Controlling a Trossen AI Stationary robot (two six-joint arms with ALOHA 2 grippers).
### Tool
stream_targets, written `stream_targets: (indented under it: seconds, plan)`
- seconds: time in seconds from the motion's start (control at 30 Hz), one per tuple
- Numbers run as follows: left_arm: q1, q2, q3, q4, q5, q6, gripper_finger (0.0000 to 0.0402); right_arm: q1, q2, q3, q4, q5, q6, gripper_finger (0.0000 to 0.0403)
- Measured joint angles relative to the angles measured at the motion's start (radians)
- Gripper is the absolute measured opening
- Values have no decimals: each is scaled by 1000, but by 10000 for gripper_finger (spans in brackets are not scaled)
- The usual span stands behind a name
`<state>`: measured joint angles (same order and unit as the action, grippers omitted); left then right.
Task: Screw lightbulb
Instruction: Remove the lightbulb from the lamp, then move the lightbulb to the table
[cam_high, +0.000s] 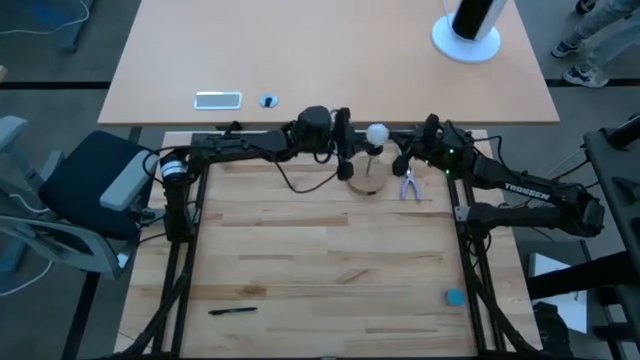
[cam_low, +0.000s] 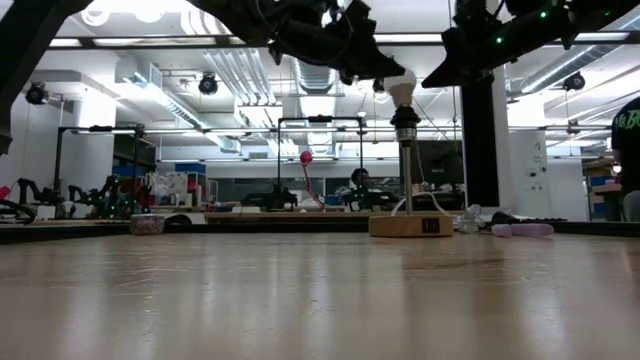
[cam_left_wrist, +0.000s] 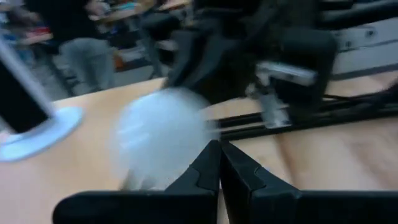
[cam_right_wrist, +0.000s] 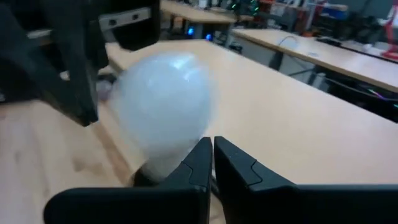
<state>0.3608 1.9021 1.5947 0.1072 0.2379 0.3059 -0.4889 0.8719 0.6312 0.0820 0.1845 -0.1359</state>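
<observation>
As the lightbulb (cam_low: 402, 90) sits atop the black post (cam_low: 406, 160), neither left gripper (cam_high: 343, 140) nor right gripper (cam_high: 412, 150), both closed empty, holds it; seating looks unfinished, tightness unverifiable.

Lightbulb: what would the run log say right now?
lightbulb: atop lamp post | left end effector: shut, beside it | right end effector: shut, beside it

We see a white frosted lightbulb (cam_high: 377, 132) atop a black post (cam_low: 408, 160) on a pale wooden disc (cam_low: 410, 225). Purple-handled pliers (cam_high: 408, 186), a blue cap (cam_high: 454, 296) and a black pen (cam_high: 232, 310) lie on the light wood table (cam_high: 320, 270).
</observation>
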Motion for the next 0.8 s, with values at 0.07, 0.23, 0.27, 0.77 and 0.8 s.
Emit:
stream_targets:
  seconds: [0.07, 0.23, 0.27, 0.77, 0.8]
  plan:
    - [-2, -1, 0, -22, -16, -2, 0, 0, -5, -1, -23, -10, 0, 13]
    - [2, -11, 0, -48, -137, 1, 0, 0, -35, -2, -46, -31, 25, 13]
    - [-1, -11, 0, -49, -146, 2, 0, 0, -40, -2, -49, -41, 32, 13]
    - [3, -12, 0, -75, -223, 22, 0, -3, -45, -2, -98, -51, 16, 13]
    - [3, -12, 0, -73, -233, 22, 0, -3, -45, -2, -104, -50, 17, 13]
